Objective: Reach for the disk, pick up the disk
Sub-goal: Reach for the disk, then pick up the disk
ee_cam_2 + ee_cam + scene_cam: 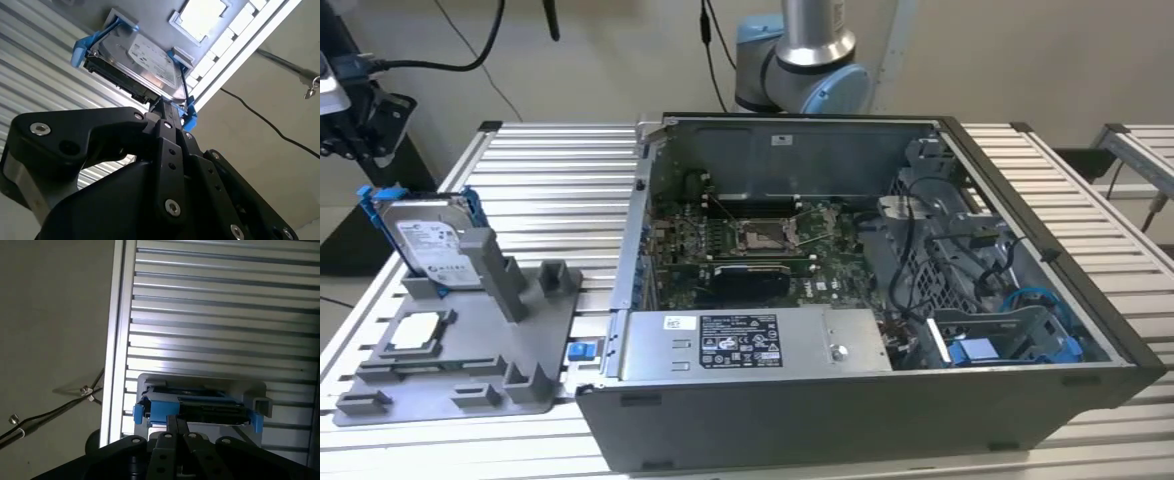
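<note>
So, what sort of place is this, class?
Probably a robotics lab: an opened computer case on a slatted metal table, the disk standing in a grey fixture, a robot arm behind.

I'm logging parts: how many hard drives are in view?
1. The flat silver metal hard drive with a blue plastic bracket stands upright in the grey holder at the exterior view's left. The open grey computer case may hide another.

Disk (430, 240): lower edge hidden behind grey stand (483, 268). Gripper (167, 117): body cut off at the edge in second wrist view.
</note>
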Robot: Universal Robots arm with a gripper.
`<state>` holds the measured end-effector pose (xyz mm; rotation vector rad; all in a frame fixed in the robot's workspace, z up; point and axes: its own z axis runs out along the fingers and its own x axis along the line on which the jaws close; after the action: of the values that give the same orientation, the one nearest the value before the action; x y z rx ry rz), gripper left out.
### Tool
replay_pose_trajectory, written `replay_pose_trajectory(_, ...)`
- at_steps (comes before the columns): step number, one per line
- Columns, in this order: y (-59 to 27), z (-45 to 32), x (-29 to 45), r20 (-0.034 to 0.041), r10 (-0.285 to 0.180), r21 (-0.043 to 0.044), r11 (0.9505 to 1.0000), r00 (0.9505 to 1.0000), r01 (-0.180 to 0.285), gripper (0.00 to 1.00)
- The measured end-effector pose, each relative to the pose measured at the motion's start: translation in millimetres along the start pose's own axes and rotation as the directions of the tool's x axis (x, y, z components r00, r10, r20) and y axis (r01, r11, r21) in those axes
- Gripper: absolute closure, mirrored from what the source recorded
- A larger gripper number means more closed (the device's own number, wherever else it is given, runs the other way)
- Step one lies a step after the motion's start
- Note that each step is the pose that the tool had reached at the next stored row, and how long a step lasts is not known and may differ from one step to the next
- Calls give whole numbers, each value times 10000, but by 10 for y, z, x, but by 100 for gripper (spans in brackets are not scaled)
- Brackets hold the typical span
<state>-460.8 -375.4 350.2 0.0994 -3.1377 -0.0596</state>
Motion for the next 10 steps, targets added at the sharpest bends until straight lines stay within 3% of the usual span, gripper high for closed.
replay_pose_trajectory(10,0,0,1,-5,-139,0,9999,9999,139,100)
